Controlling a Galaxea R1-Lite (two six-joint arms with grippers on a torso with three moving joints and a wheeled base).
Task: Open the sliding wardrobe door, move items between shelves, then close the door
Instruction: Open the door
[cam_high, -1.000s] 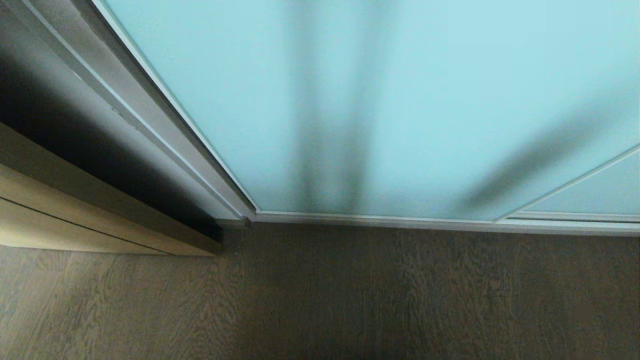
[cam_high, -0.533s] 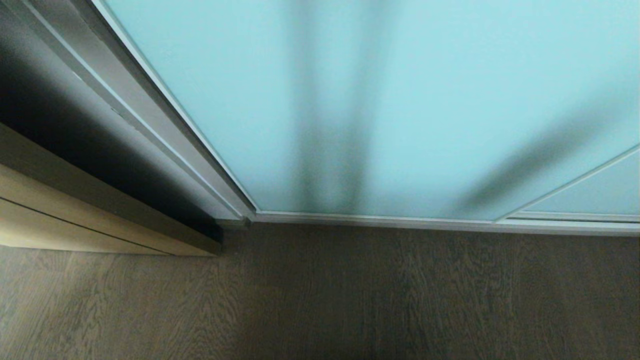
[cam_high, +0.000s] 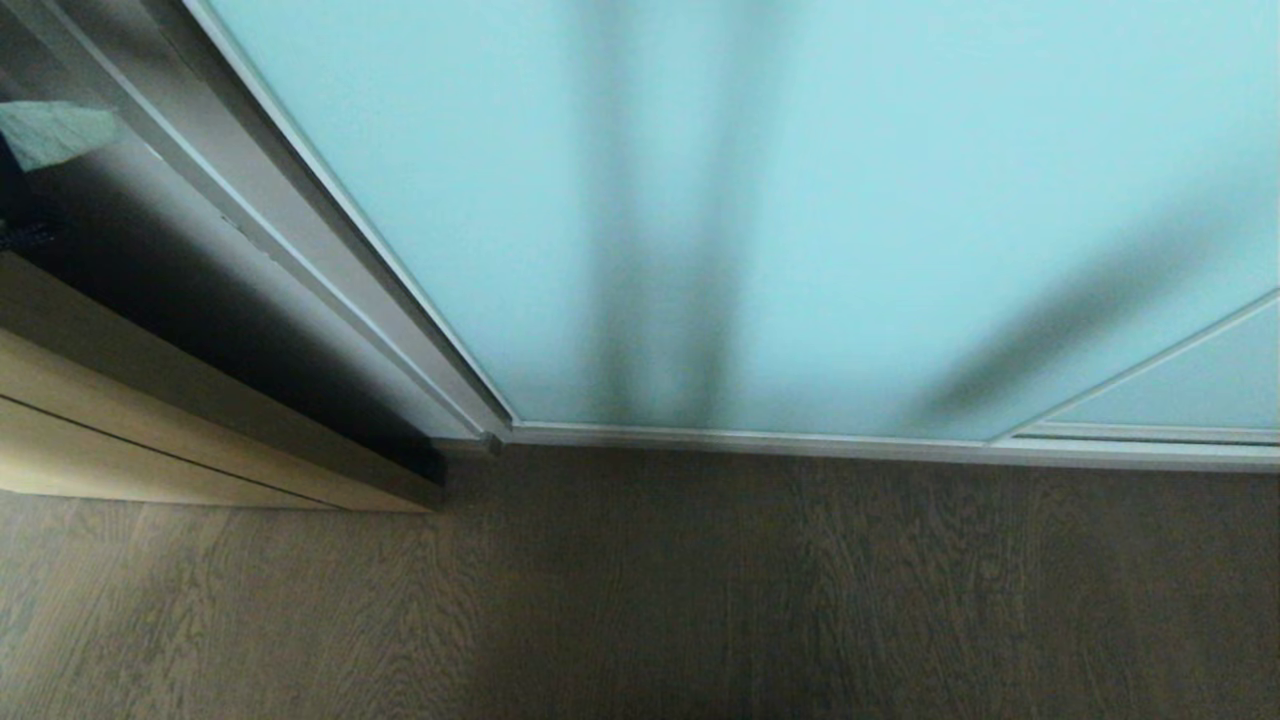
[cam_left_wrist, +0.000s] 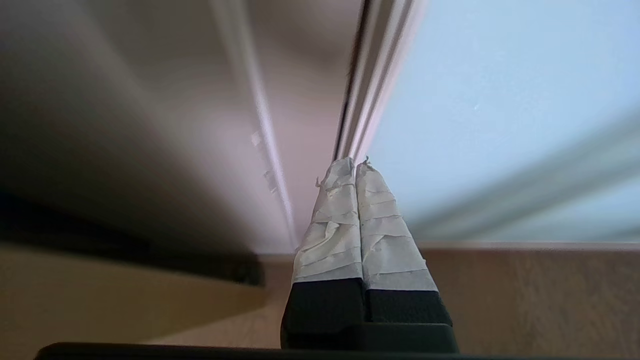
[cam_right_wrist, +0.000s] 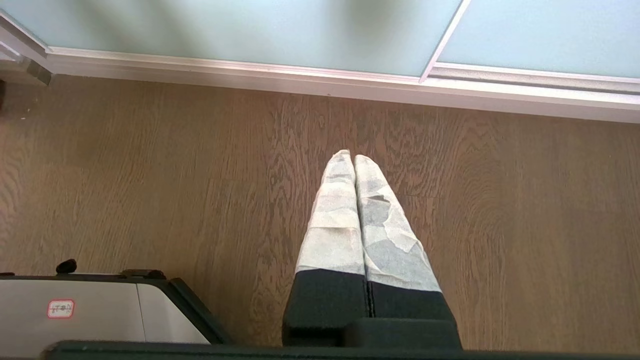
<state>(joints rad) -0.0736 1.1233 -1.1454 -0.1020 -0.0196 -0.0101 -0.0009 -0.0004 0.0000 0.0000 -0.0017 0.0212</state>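
Head view: sliding wardrobe door (cam_high: 800, 200) fully shut, filling frame above wooden floor (cam_high: 700, 600).

Left wrist view: left gripper (cam_left_wrist: 356, 162) pinched closed, empty, near door's frame edge; taped tips risk slipping off slim frame.

Right wrist view: right gripper (cam_right_wrist: 354, 157) closed, empty, over floor.

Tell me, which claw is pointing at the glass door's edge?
The left claw: its shut taped tips point at the side frame of the sliding wardrobe door. The right claw, also shut, hangs over the wooden floor.

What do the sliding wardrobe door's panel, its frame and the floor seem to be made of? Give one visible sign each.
Sliding wardrobe door: probably frosted glass; dark shapes show blurred through it.
Frame: likely satin metal, slim with pale sheen.
Floor: wood or wood-look laminate; grain lines show.
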